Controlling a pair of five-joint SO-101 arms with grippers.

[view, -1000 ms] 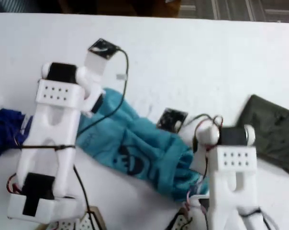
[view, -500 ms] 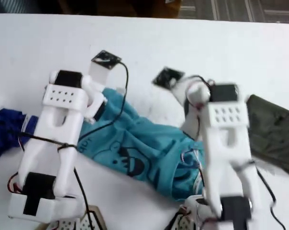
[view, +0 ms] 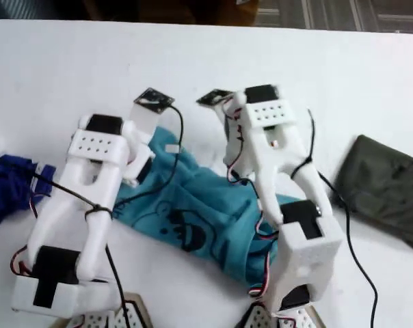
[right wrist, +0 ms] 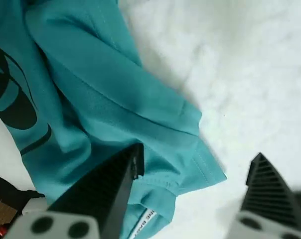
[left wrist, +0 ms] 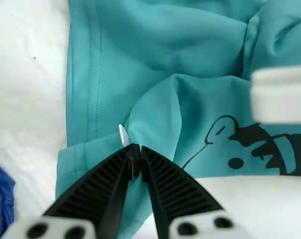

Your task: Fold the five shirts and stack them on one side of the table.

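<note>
On the white table [view: 329, 61], a crumpled teal shirt [view: 206, 205] is spread at the middle. A fold of it is pinched in the closed left claw [left wrist: 134, 162]. Farther out, the right claw [right wrist: 198, 154] is held wide open over the hem. If only one layer is caught there, the cloth could be bunched, or the thin pinch lost under a pull.

Teal shirt [right wrist: 105, 94] corner on white table [right wrist: 250, 59], end effector [right wrist: 198, 153] spread wide
</note>
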